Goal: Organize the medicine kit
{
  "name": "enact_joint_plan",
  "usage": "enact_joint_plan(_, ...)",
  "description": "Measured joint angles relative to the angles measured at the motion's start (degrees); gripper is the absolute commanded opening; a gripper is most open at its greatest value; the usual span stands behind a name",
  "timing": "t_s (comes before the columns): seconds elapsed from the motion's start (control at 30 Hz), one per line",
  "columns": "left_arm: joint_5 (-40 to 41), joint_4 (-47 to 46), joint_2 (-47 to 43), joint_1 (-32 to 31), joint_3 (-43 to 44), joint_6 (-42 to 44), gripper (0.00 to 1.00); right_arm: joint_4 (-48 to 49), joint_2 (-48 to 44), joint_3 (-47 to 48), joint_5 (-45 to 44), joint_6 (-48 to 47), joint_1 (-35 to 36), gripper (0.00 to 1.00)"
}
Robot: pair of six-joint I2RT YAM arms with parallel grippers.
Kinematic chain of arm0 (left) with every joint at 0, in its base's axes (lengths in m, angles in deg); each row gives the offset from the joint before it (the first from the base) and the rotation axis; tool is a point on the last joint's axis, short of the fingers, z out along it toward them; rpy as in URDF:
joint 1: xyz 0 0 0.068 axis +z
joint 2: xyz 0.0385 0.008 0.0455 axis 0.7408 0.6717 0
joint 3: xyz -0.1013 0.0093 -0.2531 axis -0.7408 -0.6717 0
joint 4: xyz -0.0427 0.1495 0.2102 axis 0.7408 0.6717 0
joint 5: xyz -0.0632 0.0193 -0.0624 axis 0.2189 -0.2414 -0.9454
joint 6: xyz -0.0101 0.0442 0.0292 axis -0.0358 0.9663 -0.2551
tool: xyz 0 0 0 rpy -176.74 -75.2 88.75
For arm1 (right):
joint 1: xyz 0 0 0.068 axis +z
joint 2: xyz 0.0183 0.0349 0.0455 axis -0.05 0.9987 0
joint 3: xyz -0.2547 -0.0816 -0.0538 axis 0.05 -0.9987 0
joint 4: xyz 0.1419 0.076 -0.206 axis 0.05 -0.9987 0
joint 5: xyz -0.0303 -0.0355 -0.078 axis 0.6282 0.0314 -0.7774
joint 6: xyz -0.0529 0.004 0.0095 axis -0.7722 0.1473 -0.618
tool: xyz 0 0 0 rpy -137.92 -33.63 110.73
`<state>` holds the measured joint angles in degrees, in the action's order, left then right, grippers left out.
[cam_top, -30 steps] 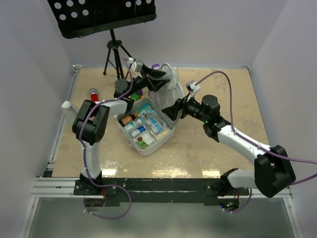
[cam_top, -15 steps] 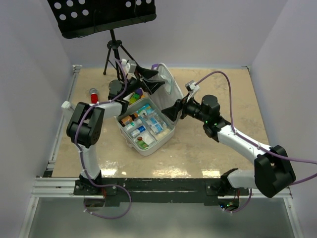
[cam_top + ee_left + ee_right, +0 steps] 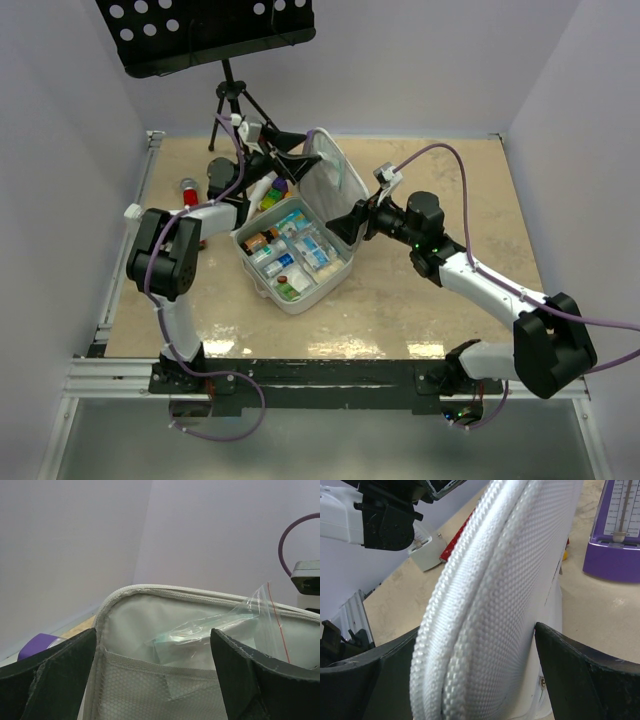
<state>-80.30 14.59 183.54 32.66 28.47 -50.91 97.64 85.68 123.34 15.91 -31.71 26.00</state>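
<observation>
at counter centre, a bit left of middle: medicine kit (image 3: pixel 322 288) lies open, tray flat on the counter (image 3: pixel 450 200), one corner aimed at the near edge.
lid: lid (image 3: pixel 330 178) stands close to upright along the tray's far-right side, lining turned toward the left edge.
tray contents: small boxes and bottles (image 3: pixel 290 250) packed side by side; sorting looks mostly done, by my read.
lid pocket: mesh pocket (image 3: pixel 145 695) on the grey lining, with a clear zip bag (image 3: pixel 235 625) tucked in it and its top sticking out above the mesh.
left gripper: left gripper (image 3: pixel 152 635) has its fingers fully apart and holds nothing. it hovers at the lid's top rim facing the lining, no contact visible.
left, why: probably lined up to work the pocket or tip the lid.
right gripper: right gripper (image 3: pixel 476 630) has its fingers spread wide around the doubled zip edge at the kit's right corner. fabric fills the gap and meets both fingers, so it's a wide grip on the kit.
right, why: likely bracing, so the lid doesn't flop and the tray doesn't skate while the left arm works.
metronome: purple metronome (image 3: pixel 615 535) on the counter past the kit, far side, apart from it; not part of the job.
music stand: black music stand (image 3: pixel 205 30) beyond the far-left corner.
next, my guess: seat the bag deeper, then bring the lid down.
risk: the bag's top catches in the zip line, or the lid drops if the brace lets go.
</observation>
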Motion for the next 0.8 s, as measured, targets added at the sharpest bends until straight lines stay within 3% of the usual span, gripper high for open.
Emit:
enact_joint_plan(0.2,0.0,0.0,0.0,-0.1,0.0,0.0,0.99,0.0,0.1,0.0,0.0,0.0,0.0,0.88)
enact_joint_plan(0.43,2.5,0.2,-0.3,-0.6,0.6,2.0,0.83,0.1,1.1,0.0,0.0,0.4,0.1,0.88)
enact_joint_plan(0.6,6.1,0.6,-3.7,-3.4,-0.2,9.3,0.72,0.1,1.0,0.0,0.0,0.5,0.1,0.88)
enact_joint_plan(0.8,10.1,0.5,-12.2,-6.2,-3.4,18.4,0.51,0.1,1.0,0.0,0.0,0.9,0.1,0.88)
